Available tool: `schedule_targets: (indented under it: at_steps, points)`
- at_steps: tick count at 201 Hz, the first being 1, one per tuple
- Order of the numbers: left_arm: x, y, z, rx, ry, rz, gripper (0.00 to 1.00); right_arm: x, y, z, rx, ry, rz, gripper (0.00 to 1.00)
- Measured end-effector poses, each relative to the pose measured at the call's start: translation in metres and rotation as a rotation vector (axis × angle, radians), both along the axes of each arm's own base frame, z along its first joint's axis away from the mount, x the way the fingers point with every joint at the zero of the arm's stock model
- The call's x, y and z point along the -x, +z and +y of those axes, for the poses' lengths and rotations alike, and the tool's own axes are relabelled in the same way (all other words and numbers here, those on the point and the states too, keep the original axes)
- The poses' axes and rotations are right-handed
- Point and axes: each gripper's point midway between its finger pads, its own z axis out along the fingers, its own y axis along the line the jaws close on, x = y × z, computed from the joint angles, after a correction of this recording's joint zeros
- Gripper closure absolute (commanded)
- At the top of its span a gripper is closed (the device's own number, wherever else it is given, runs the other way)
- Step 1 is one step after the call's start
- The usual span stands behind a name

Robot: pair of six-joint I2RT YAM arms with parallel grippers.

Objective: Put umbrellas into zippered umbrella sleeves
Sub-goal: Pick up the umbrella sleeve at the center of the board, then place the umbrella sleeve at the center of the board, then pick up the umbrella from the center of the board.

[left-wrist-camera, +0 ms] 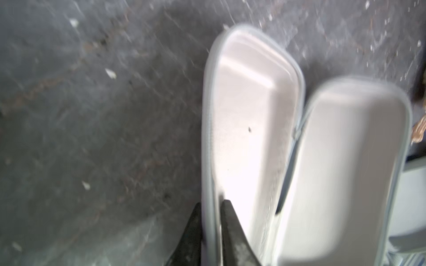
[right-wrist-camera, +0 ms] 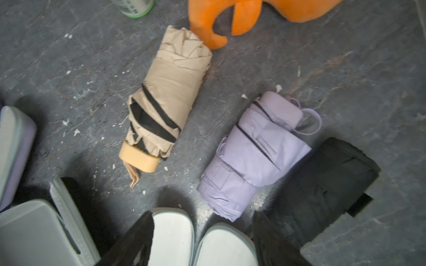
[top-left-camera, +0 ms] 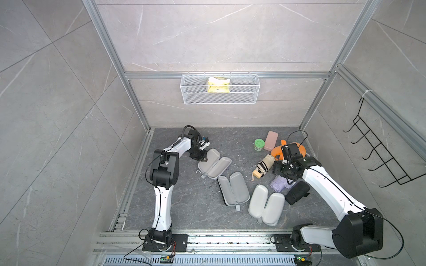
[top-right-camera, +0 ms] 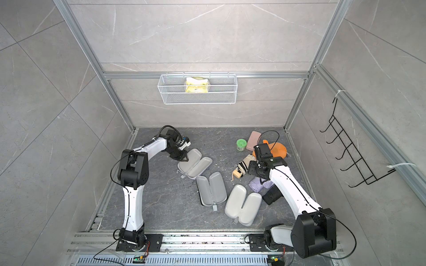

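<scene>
1. Between the fingers of the left claw (left-wrist-camera: 212,202) stands the rim wall of the lilac-shelled sleeve (left-wrist-camera: 249,129). The claw is clenched on that wall, one finger inside the half-shell and one outside.
2. That sleeve lies spread open on the dark floor (top-left-camera: 184,207), grey lining up, both halves stretching away from the claw's tips. Only a sliver of its shell shows in the right wrist view, so the lilac is likely rather than sure.
3. The right claw (right-wrist-camera: 204,215) is released, fingers spread wide with nothing between the pads. Below the gap between them show the rounded ends of the pale sleeve (top-left-camera: 266,205), which is also open with its lining up.
4. Just beyond the right claw's tips the cream umbrella (right-wrist-camera: 166,101) lies on the floor, its tan handle end toward the claw.
5. The lilac umbrella (right-wrist-camera: 253,156) lies on the floor near one right-claw finger. The black umbrella (right-wrist-camera: 322,184) touches its far side.
6. Between the two claws the black-shelled sleeve (top-left-camera: 233,188) lies open, flanked by the other two sleeves.
7. Farther past the right claw, an orange plush toy (right-wrist-camera: 221,18) sits just beside the cream umbrella's far end, with a green jar (top-left-camera: 258,144) and a pink case (top-left-camera: 270,140) nearby.
</scene>
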Motion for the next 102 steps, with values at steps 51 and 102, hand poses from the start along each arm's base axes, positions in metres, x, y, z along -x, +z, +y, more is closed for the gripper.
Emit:
schedule_targets:
  at_steps: [51,102]
  points:
    - [0.049,0.027,0.03,0.006,0.359,0.003,1.0,-0.001,-0.02,-0.038,0.01,-0.18,0.072,0.17]
    - [0.118,0.04,0.06,-0.002,0.637,0.002,0.98,-0.005,-0.063,-0.042,-0.01,-0.227,0.203,0.07]
